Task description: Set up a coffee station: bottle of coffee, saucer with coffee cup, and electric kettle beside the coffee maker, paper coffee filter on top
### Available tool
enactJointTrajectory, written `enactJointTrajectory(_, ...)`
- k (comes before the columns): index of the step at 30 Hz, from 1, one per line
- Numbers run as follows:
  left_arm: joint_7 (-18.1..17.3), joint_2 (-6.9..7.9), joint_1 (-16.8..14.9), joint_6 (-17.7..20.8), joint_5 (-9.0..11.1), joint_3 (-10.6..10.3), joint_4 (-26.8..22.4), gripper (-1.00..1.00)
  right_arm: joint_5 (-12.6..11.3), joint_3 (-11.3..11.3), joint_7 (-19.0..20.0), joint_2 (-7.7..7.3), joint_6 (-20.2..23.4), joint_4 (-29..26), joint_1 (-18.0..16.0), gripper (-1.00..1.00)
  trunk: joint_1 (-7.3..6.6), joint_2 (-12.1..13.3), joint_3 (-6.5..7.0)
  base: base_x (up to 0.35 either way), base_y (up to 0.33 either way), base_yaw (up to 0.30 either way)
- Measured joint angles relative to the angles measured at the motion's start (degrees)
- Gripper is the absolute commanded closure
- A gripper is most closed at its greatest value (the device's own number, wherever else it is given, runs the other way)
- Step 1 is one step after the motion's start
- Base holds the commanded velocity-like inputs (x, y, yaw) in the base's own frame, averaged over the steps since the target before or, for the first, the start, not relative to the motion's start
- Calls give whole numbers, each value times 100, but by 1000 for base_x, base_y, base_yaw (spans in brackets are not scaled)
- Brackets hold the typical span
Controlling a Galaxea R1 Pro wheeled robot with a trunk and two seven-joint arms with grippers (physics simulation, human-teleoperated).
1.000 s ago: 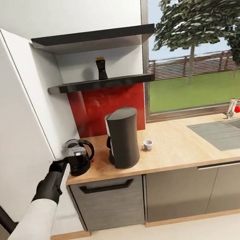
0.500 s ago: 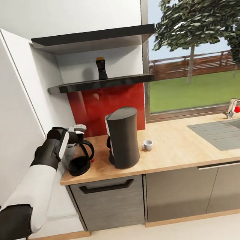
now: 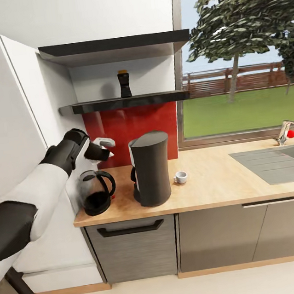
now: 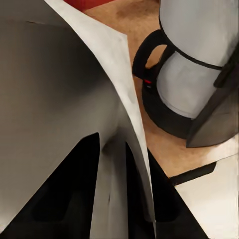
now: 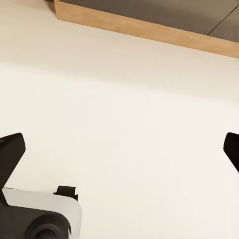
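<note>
Raised since the earlier frames: left arm, now up at the left middle of the head view, with the left gripper (image 3: 101,148) hovering above the electric kettle (image 3: 96,191) and clear of it. One second ago the same gripper sat low beside the kettle's left flank; the kettle itself stands as before.

Left gripper: fingers nearly closed, the paper coffee filter held between them; in the left wrist view the coffee maker lies beyond the finger (image 4: 219,114), untouched.

Right gripper: the dark finger tips (image 5: 11,152) sit at opposite edges of the right wrist view, wide apart, holding nothing, over pale floor (image 5: 124,114) with a wooden plinth (image 5: 149,32) along the upper edge.

Electric kettle: upright, dark glass body with black handle, at the left end of the wooden countertop (image 3: 216,179), just beside the coffee maker.

Coffee maker (image 3: 150,167): tall, dark, upright, centre of the head view, on the countertop before the red backsplash (image 3: 130,126).

Coffee cup (image 3: 180,177): small, white, on the countertop just right of the coffee maker.

Bottle of coffee (image 3: 124,83): dark with a yellowish cap, upright on the lower black shelf (image 3: 159,98), upper centre.

Sink (image 3: 278,160) and faucet (image 3: 288,133): right edge of the head view, below the window (image 3: 241,51).

Tall white cabinet (image 3: 11,137): left side.
</note>
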Motion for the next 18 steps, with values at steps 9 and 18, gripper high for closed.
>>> enactJointTrajectory(9, -1486, 3, -511, -6, -25, -1529, 712, 100, -4, 0, 0, 7, 7, -27, 0, -100, 0, 1, -1, 0, 0, 0)
enactJointTrajectory(18, -2432, 41, -828, -3, -1125, -2259, 722, 100, 1, -8, 28, -41, 9, -13, 0, -100, 0, 0, -1, 0, 0, -1)
